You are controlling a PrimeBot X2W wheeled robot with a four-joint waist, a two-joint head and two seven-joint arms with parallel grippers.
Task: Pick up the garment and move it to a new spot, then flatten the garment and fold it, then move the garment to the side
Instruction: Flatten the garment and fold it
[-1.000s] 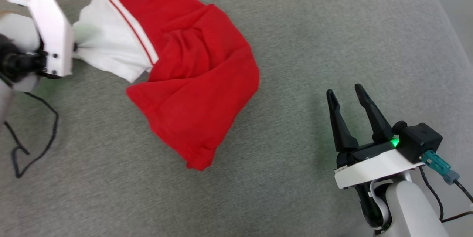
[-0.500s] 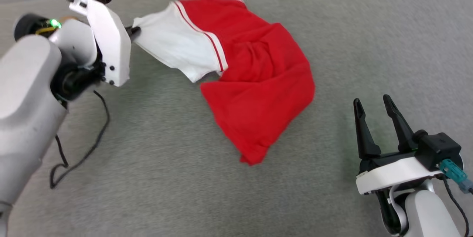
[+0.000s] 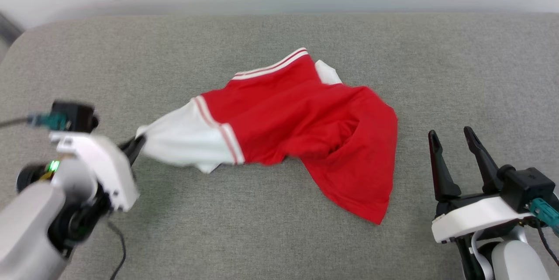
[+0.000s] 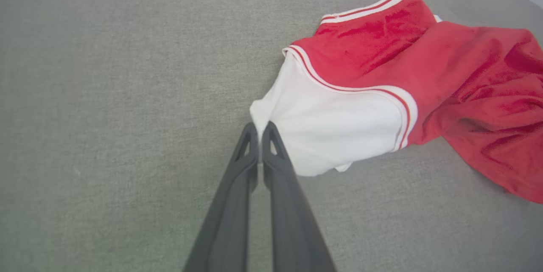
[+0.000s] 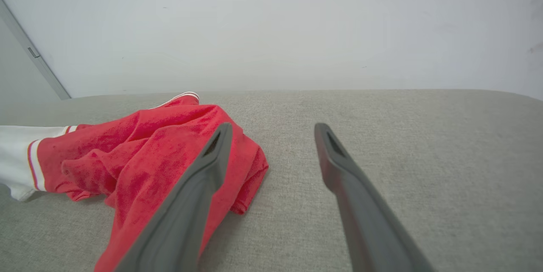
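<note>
The left gripper (image 4: 259, 127) has its jaws clenched on the white sleeve (image 4: 339, 130) of the garment (image 3: 305, 118); the right gripper (image 3: 450, 133) hovers nearby, jaws released.

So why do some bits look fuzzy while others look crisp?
Head view: the left hand and its arm are smeared by blur, while the right hand and the far parts of the jersey are crisp. Left wrist view: even light, faint shadow under the white sleeve. Right wrist view: the near fingers look soft, the jersey grainy.
</note>
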